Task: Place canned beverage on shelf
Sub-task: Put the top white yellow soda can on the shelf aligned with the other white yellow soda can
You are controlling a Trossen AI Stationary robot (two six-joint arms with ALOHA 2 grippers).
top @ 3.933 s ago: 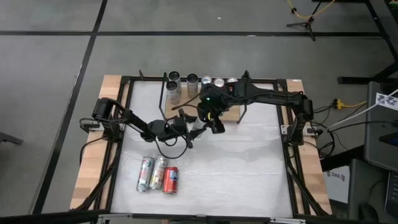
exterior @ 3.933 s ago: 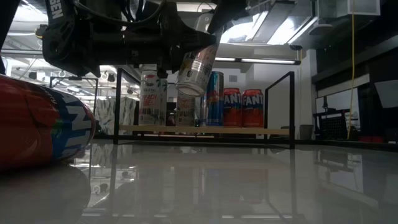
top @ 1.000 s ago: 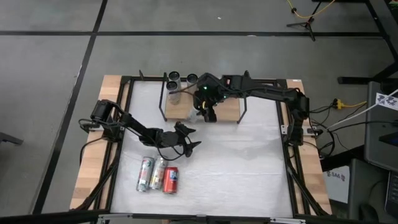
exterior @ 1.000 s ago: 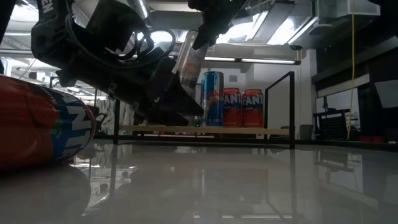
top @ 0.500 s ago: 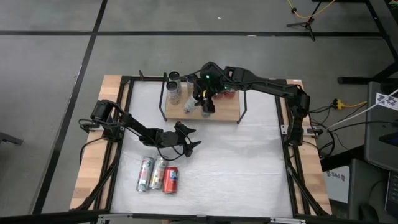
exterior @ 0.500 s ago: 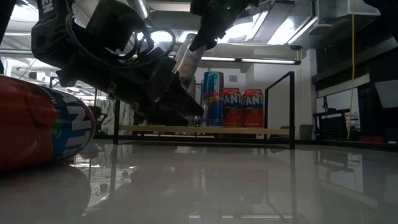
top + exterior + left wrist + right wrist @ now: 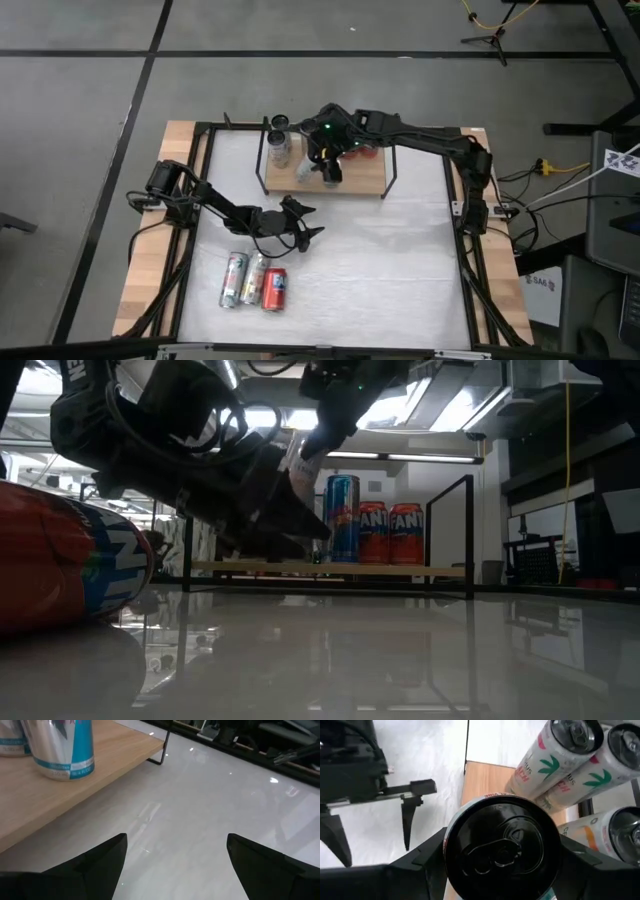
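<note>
My right gripper (image 7: 322, 165) is shut on a silver can with a black top (image 7: 502, 852) over the light-wood shelf (image 7: 355, 180); it also shows in the low view (image 7: 303, 460). On the shelf stand white cans (image 7: 555, 755), a blue can (image 7: 342, 518) and two orange cans (image 7: 390, 532). My left gripper (image 7: 303, 224) is open and empty over the white table, near the shelf's front edge (image 7: 50, 795). Three cans (image 7: 255, 280) lie on their sides on the table. My right gripper pinches the can's side wall near its top end (image 7: 455, 835) between its two fingers (image 7: 420, 865), one on each side. The fingers come slanting down from above. The can is lifted clear above the shelf board and tilted (image 7: 305, 168).
Thin black rod uprights (image 7: 470, 530) stand at the shelf's ends. A red can (image 7: 60, 560) lies close to the low camera. The black frame (image 7: 200, 180) runs round the tabletop, with wooden strips along its sides.
My right gripper has gone toward the table's far edge and a little left over the shelf, carrying the can, which has tipped further and stays clear of the board.
</note>
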